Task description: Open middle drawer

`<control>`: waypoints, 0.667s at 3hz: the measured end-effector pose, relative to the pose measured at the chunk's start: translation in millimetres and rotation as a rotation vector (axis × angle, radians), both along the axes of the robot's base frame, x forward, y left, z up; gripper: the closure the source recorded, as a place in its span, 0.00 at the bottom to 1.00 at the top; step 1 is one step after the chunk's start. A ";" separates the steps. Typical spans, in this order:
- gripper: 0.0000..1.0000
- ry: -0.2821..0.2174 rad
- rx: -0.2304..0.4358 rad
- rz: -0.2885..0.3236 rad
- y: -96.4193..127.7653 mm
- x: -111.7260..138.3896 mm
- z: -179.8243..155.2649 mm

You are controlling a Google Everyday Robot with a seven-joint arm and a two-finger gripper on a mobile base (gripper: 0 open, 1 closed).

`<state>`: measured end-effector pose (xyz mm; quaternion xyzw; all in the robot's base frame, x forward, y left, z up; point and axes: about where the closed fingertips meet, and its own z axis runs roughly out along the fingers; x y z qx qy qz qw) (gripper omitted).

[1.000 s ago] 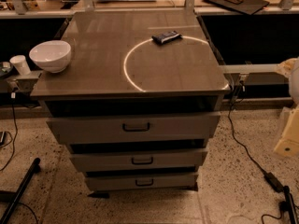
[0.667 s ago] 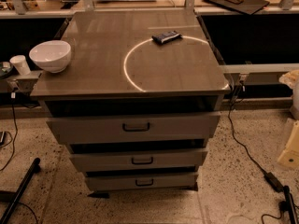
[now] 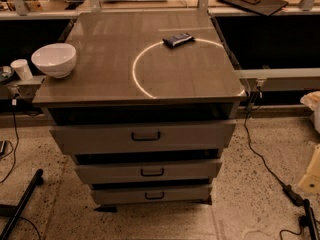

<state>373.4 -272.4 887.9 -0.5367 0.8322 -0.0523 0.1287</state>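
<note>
Here, in the single camera view, a grey cabinet point(image 3: 150, 69) stands on a speckled floor with three stacked drawers. The middle drawer point(image 3: 147, 171) sits between the taller top drawer point(image 3: 145, 136) and the bottom drawer point(image 3: 152, 195). Its low, wide front looks pushed in, with a dark gap above it.

The front is flat and stiff and offers no edge to catch. The only place to take hold is its small dark loop handle point(image 3: 152, 172) at the centre. I judge the handle rigid but narrow and shallow, so a grasp has to be squarely centred or it could slip off. The drawer probably runs on slides and should answer to a straight, level pull. How heavy its load is cannot be told.

The gripper does not show as such. Two pale arm parts point(image 3: 311, 176) sit at the right edge, well apart from the drawers. Whether the tool is open or closed cannot be told.

By count there are:
- three drawers, each with one handle
- one white bowl point(image 3: 54, 59) on the top's left edge
- one small white cup point(image 3: 22, 69) just left of the bowl, off the top
- one dark packet point(image 3: 178, 39) on a single bright ring of light point(image 3: 137, 79)
- one black cable point(image 3: 262, 159) trailing across the floor on the right
</note>
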 end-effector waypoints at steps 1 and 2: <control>0.00 0.023 0.021 -0.015 -2.5 -7.7 -16.0; 0.00 0.045 0.036 -0.032 -4.3 -14.5 -31.1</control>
